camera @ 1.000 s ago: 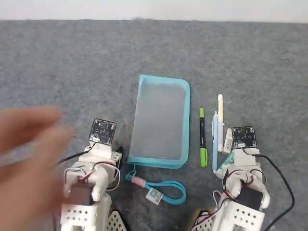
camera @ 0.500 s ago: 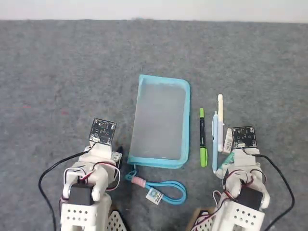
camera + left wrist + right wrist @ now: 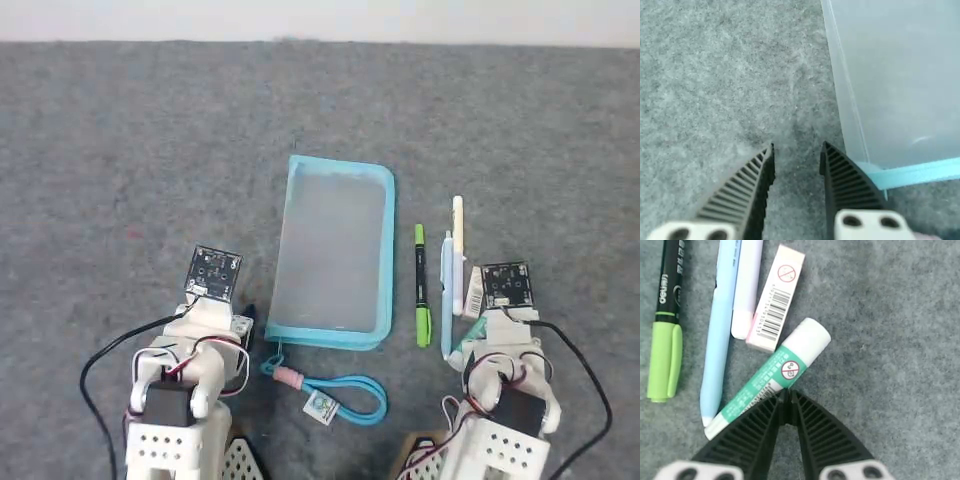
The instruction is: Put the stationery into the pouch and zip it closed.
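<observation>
Your left gripper [image 3: 796, 150] parted slightly, empty, beside pouch [image 3: 900, 75] corner (likely placed to steady it); right gripper [image 3: 789, 396] pinched shut, empty, by glue stick [image 3: 782, 370].

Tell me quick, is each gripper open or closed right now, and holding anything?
Left gripper: open, empty, beside the pouch corner.
Right gripper: shut, holding nothing, tips by the glue stick.

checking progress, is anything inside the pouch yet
Nothing shows through the frosted face of the pouch; the green marker, blue pen and glue stick lie beside it. The frosting could hide something thin.
</observation>
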Tool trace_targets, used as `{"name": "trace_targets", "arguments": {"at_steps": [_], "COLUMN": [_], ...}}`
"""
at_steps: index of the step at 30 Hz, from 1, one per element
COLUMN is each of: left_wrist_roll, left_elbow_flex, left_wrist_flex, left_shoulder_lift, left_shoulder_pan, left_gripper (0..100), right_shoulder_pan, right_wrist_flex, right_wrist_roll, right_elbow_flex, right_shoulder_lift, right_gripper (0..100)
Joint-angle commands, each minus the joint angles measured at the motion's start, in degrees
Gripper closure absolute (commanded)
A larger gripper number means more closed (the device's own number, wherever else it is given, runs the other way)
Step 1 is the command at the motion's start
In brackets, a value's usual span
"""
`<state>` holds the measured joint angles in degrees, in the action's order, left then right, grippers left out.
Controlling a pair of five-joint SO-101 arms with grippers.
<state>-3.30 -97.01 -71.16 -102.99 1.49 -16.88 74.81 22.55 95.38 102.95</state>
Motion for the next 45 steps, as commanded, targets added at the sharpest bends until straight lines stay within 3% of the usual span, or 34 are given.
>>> {"name": "trace_targets", "arguments": {"at_steps": [1,12,26,33,39,45], "left_wrist_roll": [-0.4,-0.4,-0.4,-0.4,-0.4,-0.4], "left_elbow_flex": [0.3,0.3,0.3,0.3,0.3,0.3], "left_wrist_flex": [-0.4,-0.4,-0.4,-0.4,-0.4,-0.4], "left_shoulder_lift": [0.0,0.0,0.0,0.0,0.0,0.0], "left_shoulder_pan": [0.3,0.3,0.3,0.3,0.3,0.3], "left_gripper": [86,86,86,86,86,86], "right_shoulder_pan": [0.4,0.1,0.4,0.4,0.1,0.3], "right_wrist_flex": [0.3,-9.5,-4.5,-8.9,-6.0,-2.9], "right_wrist_roll": [0.4,0.6,4.3,4.3,4.0,-1.8], "right_elbow_flex": [1.1,-0.5,-15.2,-26.1,-41.1,-54.5], "right_shoulder_lift": [0.9,1.0,-2.6,-25.3,-51.1,-67.8], "right_gripper": [99.0,99.0,98.8,98.8,98.8,98.8]}}
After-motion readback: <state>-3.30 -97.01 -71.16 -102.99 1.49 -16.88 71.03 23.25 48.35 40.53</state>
